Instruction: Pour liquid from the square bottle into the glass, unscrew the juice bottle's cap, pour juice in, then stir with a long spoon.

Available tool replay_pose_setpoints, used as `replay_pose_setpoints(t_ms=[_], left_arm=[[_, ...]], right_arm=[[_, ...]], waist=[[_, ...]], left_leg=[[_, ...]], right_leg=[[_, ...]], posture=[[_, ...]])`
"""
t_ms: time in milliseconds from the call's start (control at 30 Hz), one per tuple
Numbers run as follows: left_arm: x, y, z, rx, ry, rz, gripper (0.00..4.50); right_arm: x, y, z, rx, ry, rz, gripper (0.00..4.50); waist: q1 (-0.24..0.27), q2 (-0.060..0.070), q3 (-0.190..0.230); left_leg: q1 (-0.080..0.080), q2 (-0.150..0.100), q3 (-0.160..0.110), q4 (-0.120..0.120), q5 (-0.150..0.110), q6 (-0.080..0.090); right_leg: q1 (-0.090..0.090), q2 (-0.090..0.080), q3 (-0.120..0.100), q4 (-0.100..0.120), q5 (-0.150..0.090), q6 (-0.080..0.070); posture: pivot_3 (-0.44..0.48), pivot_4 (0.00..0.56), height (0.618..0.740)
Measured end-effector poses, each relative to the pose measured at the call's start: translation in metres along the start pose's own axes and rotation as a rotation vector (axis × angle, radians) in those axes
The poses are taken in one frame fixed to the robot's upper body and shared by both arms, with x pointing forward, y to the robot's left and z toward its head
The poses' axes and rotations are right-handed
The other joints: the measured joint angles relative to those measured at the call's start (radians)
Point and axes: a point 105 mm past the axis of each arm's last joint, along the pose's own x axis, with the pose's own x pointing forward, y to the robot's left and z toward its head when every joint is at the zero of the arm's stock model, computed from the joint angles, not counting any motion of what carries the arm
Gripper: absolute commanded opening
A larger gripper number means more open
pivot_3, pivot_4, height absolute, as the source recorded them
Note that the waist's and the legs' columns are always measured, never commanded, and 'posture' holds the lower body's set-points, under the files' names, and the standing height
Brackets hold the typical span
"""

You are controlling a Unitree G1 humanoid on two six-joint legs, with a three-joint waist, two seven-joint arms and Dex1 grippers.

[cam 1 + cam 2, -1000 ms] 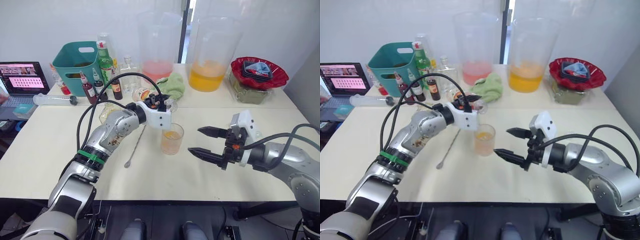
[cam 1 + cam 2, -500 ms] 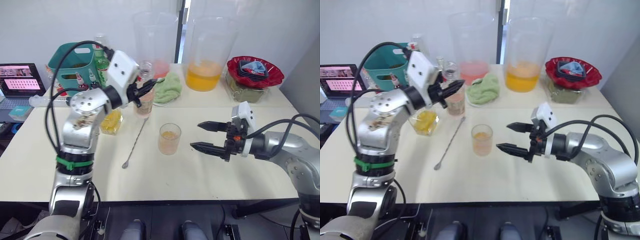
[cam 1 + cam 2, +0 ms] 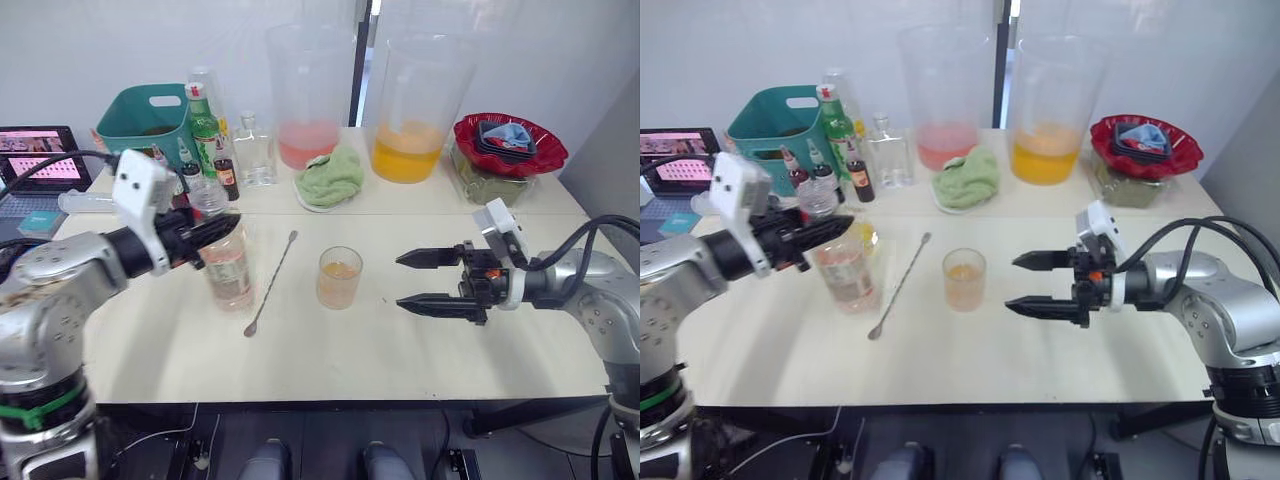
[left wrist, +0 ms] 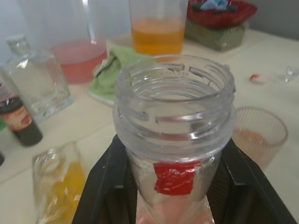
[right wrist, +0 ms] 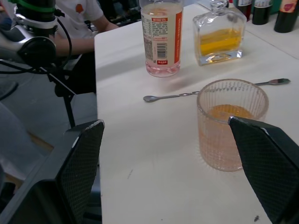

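The juice bottle (image 3: 228,262), uncapped with pale pink juice low inside, is held upright at its neck by the left gripper (image 3: 196,236), left of the long spoon (image 3: 270,284) and the glass (image 3: 340,277). The right gripper (image 3: 420,279) is held wide open right of the glass, open table (image 3: 330,350) lying before it.

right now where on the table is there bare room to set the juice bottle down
Bare tabletop lies along the near edge, in front of the glass and spoon, and between the glass and the open right claw. The back is crowded: small bottles, flask, green cloth, jugs, red bowl.
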Motion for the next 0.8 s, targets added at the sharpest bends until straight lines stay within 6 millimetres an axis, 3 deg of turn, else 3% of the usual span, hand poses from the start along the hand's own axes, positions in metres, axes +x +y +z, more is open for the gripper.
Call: replay_pose_setpoints(t_ms=[167, 333, 633, 800], left_arm=[[-0.034, 0.024, -0.005, -0.014, 0.039, 0.105, 1.43], [-0.050, 0.074, -0.006, -0.068, -0.026, 0.322, 1.43], [-0.025, 0.117, -0.008, -0.117, -0.131, 0.396, 1.43], [-0.009, 0.140, -0.017, -0.113, -0.127, 0.426, 1.43]], right_arm=[[0.002, -0.001, 0.000, 0.005, -0.003, 0.034, 4.48], [0.010, 0.000, -0.004, 0.016, -0.009, 0.065, 4.48], [0.008, -0.013, 0.000, -0.077, -0.026, -0.077, 4.48], [0.006, -0.016, -0.011, -0.086, 0.003, -0.157, 4.48]], waist=[[0.005, 0.000, 0.000], [0.011, 0.000, 0.000], [0.017, -0.002, 0.000], [0.016, -0.002, -0.001]], left_leg=[[0.000, 0.000, 0.000, 0.000, 0.000, 0.000], [0.001, 0.000, 0.000, 0.000, 0.000, 0.000], [0.000, -0.001, 0.000, 0.000, 0.000, 0.000], [-0.001, -0.002, 0.001, -0.001, 0.000, -0.001]], right_leg=[[0.000, 0.000, 0.000, 0.000, 0.000, 0.000], [0.001, -0.001, -0.001, 0.000, 0.000, 0.000], [-0.001, -0.002, 0.000, 0.000, 0.000, 0.000], [-0.002, -0.002, 0.000, 0.000, 0.000, 0.000]], posture=[[0.000, 0.150, 0.740], [0.000, 0.150, 0.740], [0.000, 0.150, 0.740], [0.000, 0.150, 0.740]])
